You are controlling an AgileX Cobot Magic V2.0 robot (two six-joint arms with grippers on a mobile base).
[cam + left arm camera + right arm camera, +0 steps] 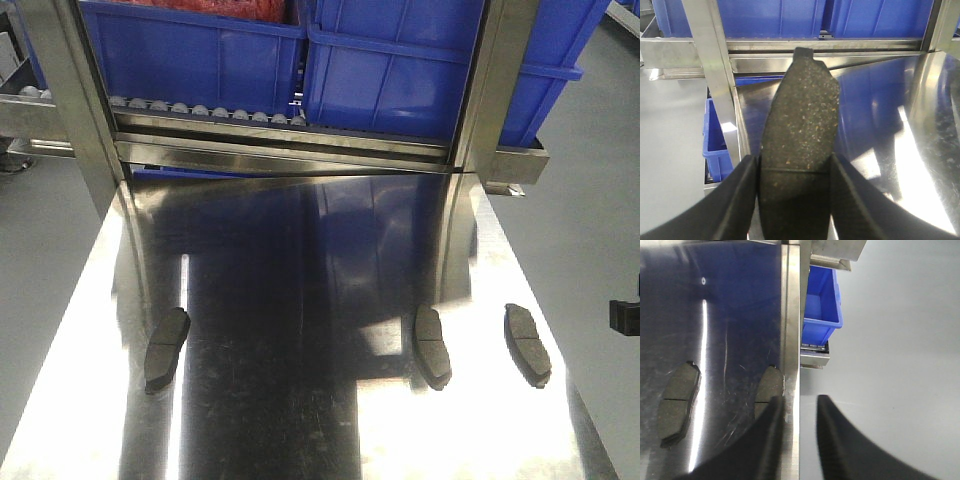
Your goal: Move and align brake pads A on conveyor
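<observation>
**Front view.** A steel table (90, 400) fills the frame. A roller rack (280, 145) with blue bins (190, 55) stands at the table's far end. Three pads lie flat on the table in a rough row across it, each set lengthwise toward the far end.
- The left pad (167, 350) lies near the table's left edge.
- The middle pad (432, 345) lies right of the table's centre.
- The right pad (527, 345) lies near the table's right edge, apart from the middle pad.

**Left wrist view.** The left gripper (794, 162) has its fingers (740, 200) clamped on a fourth pad (802, 110). One finger presses each long side at the groove. The pad's speckled face is toward the camera and its far tip points to the table's far end. It sits over the table's left edge, with grey floor (670, 150) to one side and the steel surface to the other. It is held clear of the table.

**Right wrist view.** The right gripper (796, 407) has its fingers (840, 440) apart, and only the table's right edge and floor show in the gap. One finger is over the table and the other over the floor. The right pad (769, 382) lies just beside that edge, partly hidden by the finger over the table. The middle pad (677, 402) lies further in on the table. A low bin (822, 305) sits beyond the table's right edge.
</observation>
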